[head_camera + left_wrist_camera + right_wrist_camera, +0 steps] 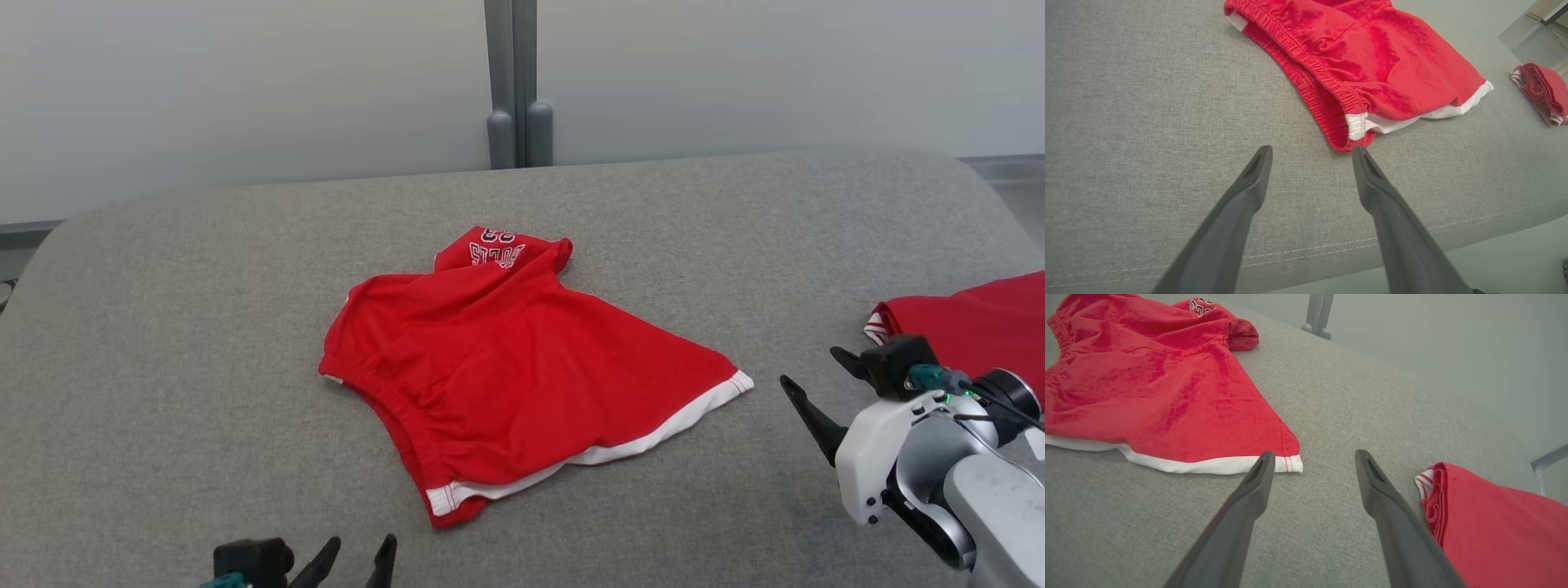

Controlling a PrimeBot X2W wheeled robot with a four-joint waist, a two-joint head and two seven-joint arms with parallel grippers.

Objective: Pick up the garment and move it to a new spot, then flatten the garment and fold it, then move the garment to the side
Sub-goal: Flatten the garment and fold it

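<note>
The garment (522, 384) is a pair of red shorts with white hems and white lettering, lying crumpled on the grey padded surface (180, 310). My left gripper (362, 543) stands open at the near edge, its fingertips just short of the shorts' elastic waistband corner (1349, 134). In the left wrist view the left gripper (1311, 150) holds nothing. My right gripper (808, 366) is open to the right of the shorts. In the right wrist view the right gripper (1314, 453) hovers empty beside the white-hemmed leg corner (1290, 463) of the garment (1147, 388).
A second red garment (971, 327), folded, lies at the surface's right edge, close to my right gripper and beside its right finger (1392, 514). A grey post (518, 82) stands behind against the pale wall. The surface's front edge (1290, 255) runs under my left gripper.
</note>
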